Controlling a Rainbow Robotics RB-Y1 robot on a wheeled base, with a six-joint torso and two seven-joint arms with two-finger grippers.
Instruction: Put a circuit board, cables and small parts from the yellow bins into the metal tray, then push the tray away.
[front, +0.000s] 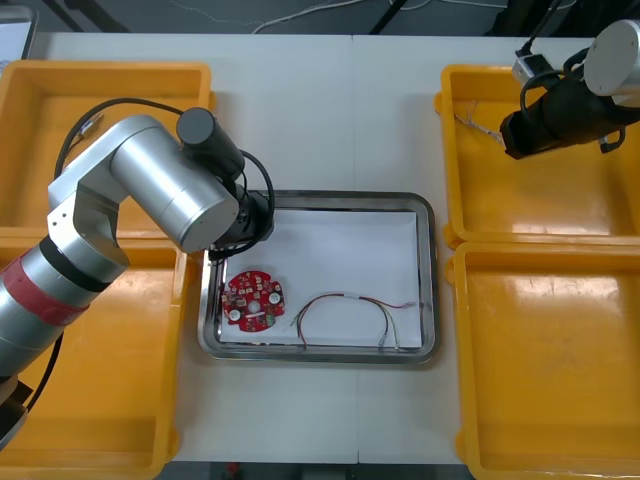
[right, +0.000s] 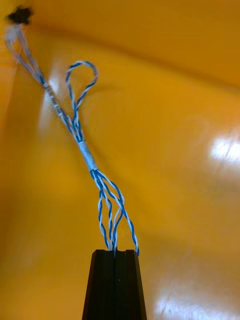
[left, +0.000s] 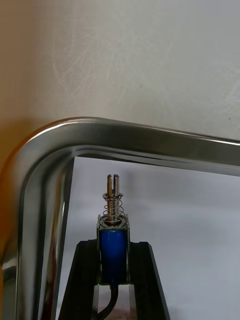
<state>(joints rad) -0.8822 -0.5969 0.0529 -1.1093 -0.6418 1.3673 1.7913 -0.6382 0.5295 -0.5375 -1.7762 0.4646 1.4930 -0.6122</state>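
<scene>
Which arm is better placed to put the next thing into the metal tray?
Left. The left gripper, shut on a small metal part, is over the metal tray, just inside a corner. The right gripper, shut on the twisted blue and white cable, is in the far right yellow bin.

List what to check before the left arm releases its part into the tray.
1. Left gripper shut on the small blue-bodied metal part with a spring: ok.
2. Part inside the rim of the shiny metal tray, over its white inside: ok.
3. Round red circuit board and thin cable lying in the tray: ok.
4. Right gripper, in the far right yellow bin, shut on the twisted blue and white cable: ok.
5. Part's height above the tray: cannot tell.
</scene>
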